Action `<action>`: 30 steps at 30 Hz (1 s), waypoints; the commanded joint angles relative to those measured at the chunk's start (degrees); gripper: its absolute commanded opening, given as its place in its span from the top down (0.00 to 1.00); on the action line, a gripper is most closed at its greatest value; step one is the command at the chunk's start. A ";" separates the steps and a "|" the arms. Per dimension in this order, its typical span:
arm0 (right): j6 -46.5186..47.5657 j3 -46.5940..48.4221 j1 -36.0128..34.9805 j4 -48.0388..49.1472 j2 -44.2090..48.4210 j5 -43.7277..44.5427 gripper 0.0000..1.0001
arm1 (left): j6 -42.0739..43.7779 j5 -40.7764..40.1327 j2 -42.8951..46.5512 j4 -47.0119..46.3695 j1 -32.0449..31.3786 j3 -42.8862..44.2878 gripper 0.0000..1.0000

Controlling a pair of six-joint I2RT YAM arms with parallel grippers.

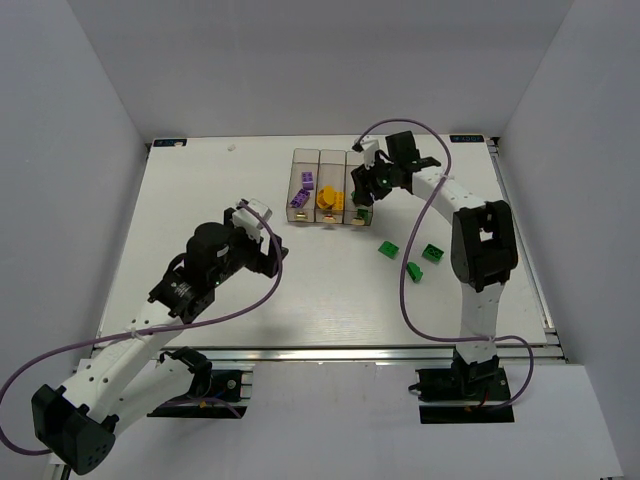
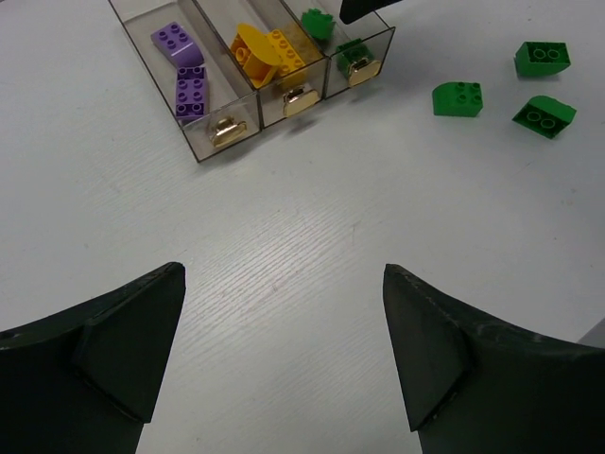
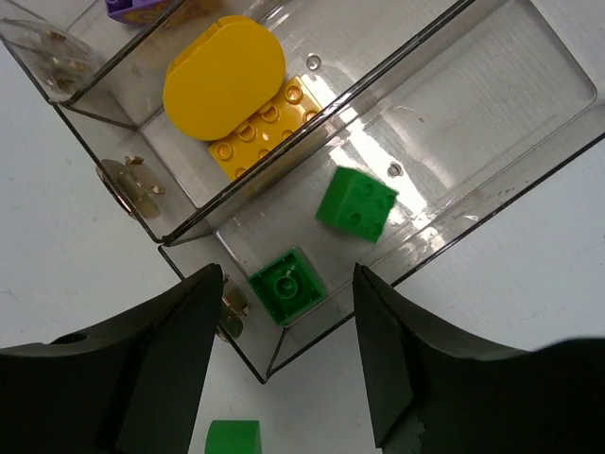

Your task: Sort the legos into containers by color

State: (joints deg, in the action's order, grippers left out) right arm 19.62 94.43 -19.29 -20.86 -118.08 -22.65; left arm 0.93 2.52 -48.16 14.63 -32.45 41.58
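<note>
Three joined clear containers [image 1: 332, 187] stand at the table's far middle. The left bin holds purple legos [image 2: 184, 78], the middle bin yellow ones [image 3: 236, 90], and the right bin two green ones [image 3: 286, 286] [image 3: 356, 205]. My right gripper [image 3: 286, 276] hovers open above the near end of the right bin, with nothing between its fingers. Three more green legos [image 1: 387, 249] [image 1: 433, 253] [image 1: 414, 271] lie loose on the table to the right of the bins. My left gripper [image 2: 284, 274] is wide open over bare table, short of the bins, and holds nothing.
Each bin has a small brass tag [image 2: 227, 132] at its near end. One loose green brick [image 3: 232, 437] lies on the table just below the right bin. The right arm's cable [image 1: 425, 210] loops over the table's right half.
</note>
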 commanded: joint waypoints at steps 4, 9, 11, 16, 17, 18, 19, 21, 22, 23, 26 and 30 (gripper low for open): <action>-2.82 0.23 0.47 1.26 6.35 -0.47 0.37 | 1.27 6.51 0.53 -1.98 0.19 -1.24 0.05; -10.72 -16.94 4.33 7.75 21.98 1.65 0.67 | 0.22 12.15 -2.37 -5.57 -0.51 -2.56 0.19; -18.09 -22.69 7.05 9.88 30.52 2.09 0.91 | -1.97 15.64 -7.61 -7.16 -1.04 -2.21 0.47; -21.29 -34.64 16.53 2.77 40.81 -17.70 1.00 | -9.88 21.21 -26.87 -6.29 -5.58 9.26 0.72; -20.07 -35.97 17.69 2.15 41.26 -22.12 0.93 | -10.85 20.68 -29.59 -6.37 -7.09 11.22 0.70; -19.97 -37.20 18.58 1.97 41.79 -28.69 0.63 | -13.21 16.50 -34.32 -6.63 -8.67 12.98 0.60; -19.88 -39.22 21.37 2.31 42.58 -30.94 0.51 | -14.63 14.89 -36.46 -6.81 -10.25 16.83 0.56; -16.46 -38.89 25.25 1.09 43.11 -32.80 0.29 | -18.84 9.12 -43.11 -5.76 -14.03 20.89 0.45; -15.58 -37.32 26.14 -0.04 43.37 -32.89 0.27 | -20.25 7.60 -45.24 -5.50 -15.18 25.17 0.43; -14.96 -36.96 27.80 -1.45 43.64 -33.07 0.26 | -22.88 5.84 -47.44 -5.06 -17.28 27.56 0.42; -14.43 -38.01 31.14 -1.46 44.95 -33.07 0.27 | -27.98 -1.45 -56.49 -0.07 -20.71 37.93 0.36; -12.15 -37.92 34.48 -2.61 46.89 -32.28 0.28 | -30.37 -11.47 -68.53 10.37 -23.79 54.27 0.33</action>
State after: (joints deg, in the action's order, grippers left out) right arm 5.08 55.68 12.99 -22.57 -73.89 -52.25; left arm -24.45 1.34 -112.07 16.27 -54.52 86.83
